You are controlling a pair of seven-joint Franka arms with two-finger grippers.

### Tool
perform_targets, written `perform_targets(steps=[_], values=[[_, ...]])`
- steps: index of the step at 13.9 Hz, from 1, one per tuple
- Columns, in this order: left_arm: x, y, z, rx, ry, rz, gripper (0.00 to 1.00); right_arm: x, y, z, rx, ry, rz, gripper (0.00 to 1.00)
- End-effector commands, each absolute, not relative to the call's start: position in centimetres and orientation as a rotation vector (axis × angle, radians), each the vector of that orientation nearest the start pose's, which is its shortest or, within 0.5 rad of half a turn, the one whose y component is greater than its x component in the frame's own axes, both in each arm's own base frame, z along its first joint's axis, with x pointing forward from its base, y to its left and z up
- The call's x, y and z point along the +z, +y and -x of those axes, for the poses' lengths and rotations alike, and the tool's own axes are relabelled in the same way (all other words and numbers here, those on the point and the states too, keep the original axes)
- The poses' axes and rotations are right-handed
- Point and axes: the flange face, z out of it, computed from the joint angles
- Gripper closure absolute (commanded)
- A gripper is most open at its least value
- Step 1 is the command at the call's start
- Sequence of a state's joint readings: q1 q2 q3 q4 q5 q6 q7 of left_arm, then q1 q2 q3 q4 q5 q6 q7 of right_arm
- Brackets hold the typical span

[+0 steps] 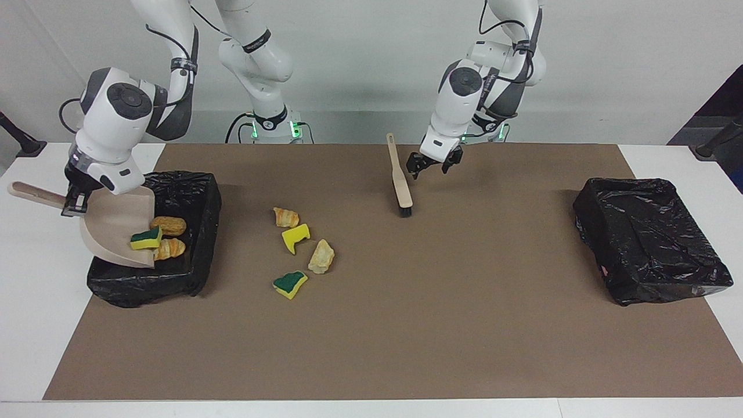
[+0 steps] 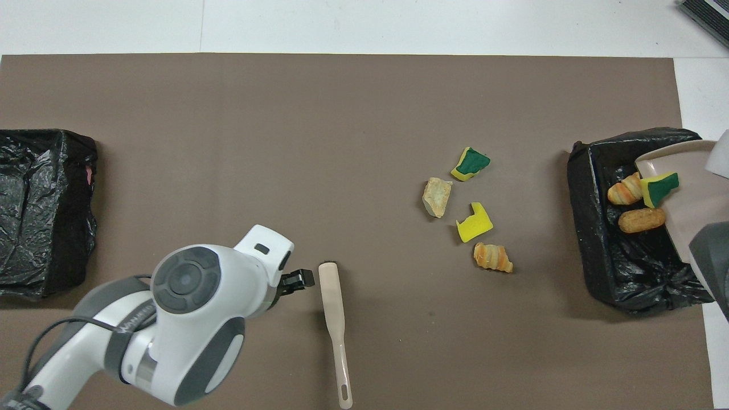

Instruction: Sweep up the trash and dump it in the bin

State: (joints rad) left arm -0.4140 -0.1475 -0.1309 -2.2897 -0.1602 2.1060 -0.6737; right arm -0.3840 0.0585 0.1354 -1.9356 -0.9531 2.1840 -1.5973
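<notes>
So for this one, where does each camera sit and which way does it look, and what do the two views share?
Facing view: high across the table, looking toward the robots; both arms with their bases show, the right gripper tilting the dustpan over a bin, the left gripper open beside the brush.
Overhead view: above the robots' end, looking steeply down; only the left arm's wrist shows in full.
Shared: brush, four trash scraps on the mat, both bins.

A robotics lab, set up for testing: two white arms (image 1: 255,64) are bolted at one edge of a white table (image 1: 35,325) against a bare grey-white wall. On the table, a brown mat (image 1: 406,325) carries staged props, a lined bin (image 1: 650,238) at each end.
</notes>
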Motion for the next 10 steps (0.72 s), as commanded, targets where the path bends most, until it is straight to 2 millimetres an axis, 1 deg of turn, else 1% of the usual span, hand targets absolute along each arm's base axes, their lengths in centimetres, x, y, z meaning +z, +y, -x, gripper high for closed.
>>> perform_targets(steps=[1,2,3,4,5,6,7,8,9,10], values=[[43.2,-21.5,-43.5,0.192,-0.265,3.170,0.00,50.9,-16.7,-55.8,-0.763,1.841,-1.450,1.00],[43.2,-19.6,-44.3,0.191,-0.218,3.151,0.00,51.6,-16.3,-55.5,-0.780,1.831,-1.450,1.00],[43.2,-17.6,-45.0,0.180,-0.160,3.130,0.00,52.2,-14.4,-55.5,-0.795,1.833,-1.433,1.00],[43.2,-15.4,-45.6,0.189,-0.121,3.123,0.00,52.6,-13.4,-55.5,-0.816,1.828,-1.430,1.00],[43.9,-13.0,-46.4,0.178,-0.087,3.131,0.00,53.5,-13.3,-55.4,-0.829,1.809,-1.439,1.00],[44.8,-10.8,-47.1,0.174,-0.049,3.135,0.00,54.2,-12.7,-55.6,-0.822,1.798,-1.440,1.00],[45.7,-9.2,-47.7,0.181,-0.010,3.138,0.00,54.6,-12.1,-55.8,-0.813,1.794,-1.438,1.00],[46.6,-7.4,-48.3,0.185,0.019,3.140,0.00,55.1,-12.0,-55.9,-0.788,1.781,-1.463,1.00],[47.7,-6.2,-48.8,0.179,0.045,3.125,0.00,55.1,-12.0,-56.0,-0.769,1.759,-1.484,1.00],[49.3,-5.7,-49.2,0.181,0.052,3.109,0.00,55.3,-11.5,-56.1,-0.732,1.745,-1.520,1.00]])
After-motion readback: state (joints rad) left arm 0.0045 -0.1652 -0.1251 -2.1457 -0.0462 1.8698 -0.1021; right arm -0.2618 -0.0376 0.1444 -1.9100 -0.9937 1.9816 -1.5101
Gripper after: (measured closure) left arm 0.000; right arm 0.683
